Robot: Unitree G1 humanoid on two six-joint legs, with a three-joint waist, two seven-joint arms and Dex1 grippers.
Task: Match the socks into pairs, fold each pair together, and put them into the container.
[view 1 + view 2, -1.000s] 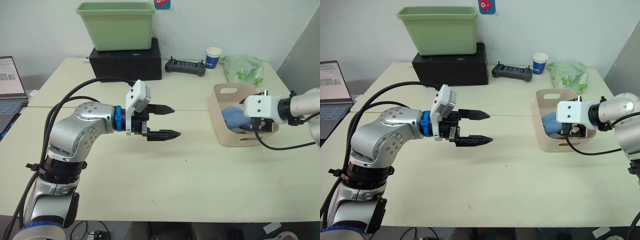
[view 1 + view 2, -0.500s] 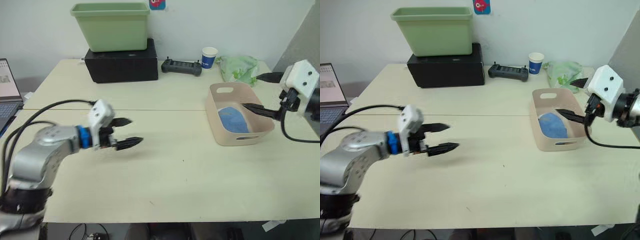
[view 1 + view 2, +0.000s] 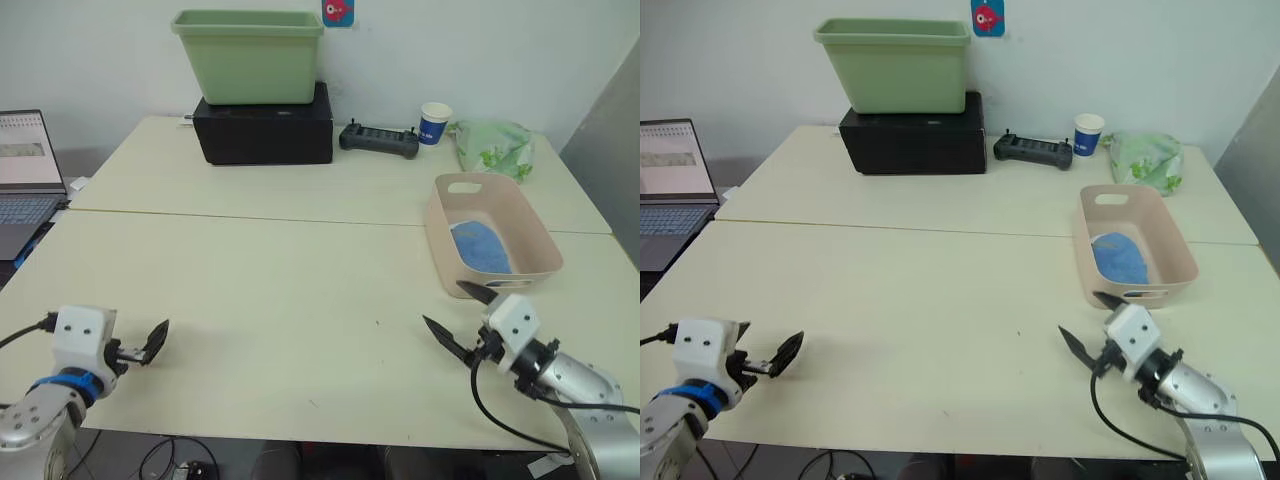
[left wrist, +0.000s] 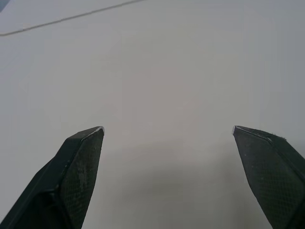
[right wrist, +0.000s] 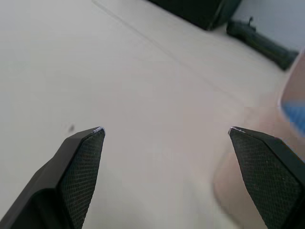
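Note:
The container, a low pale pink tub, stands at the right of the table with blue socks lying folded inside it. Just in front of its near end, my right gripper hovers low over the bare tabletop, open and holding nothing. The right wrist view has the container's wall off to one side of the open fingers. At the near left edge of the table my left gripper is open and empty over bare tabletop, and its black finger can be seen from the head camera.
A tall green tub sits on a black box at the back. A black controller, a paper cup and a green plastic bag line the back right. A laptop is at the far left.
Both arms have drawn back from mid-table to the near edge. The right gripper has come away from the container, and the blue socks stay inside. The camera has shifted too.

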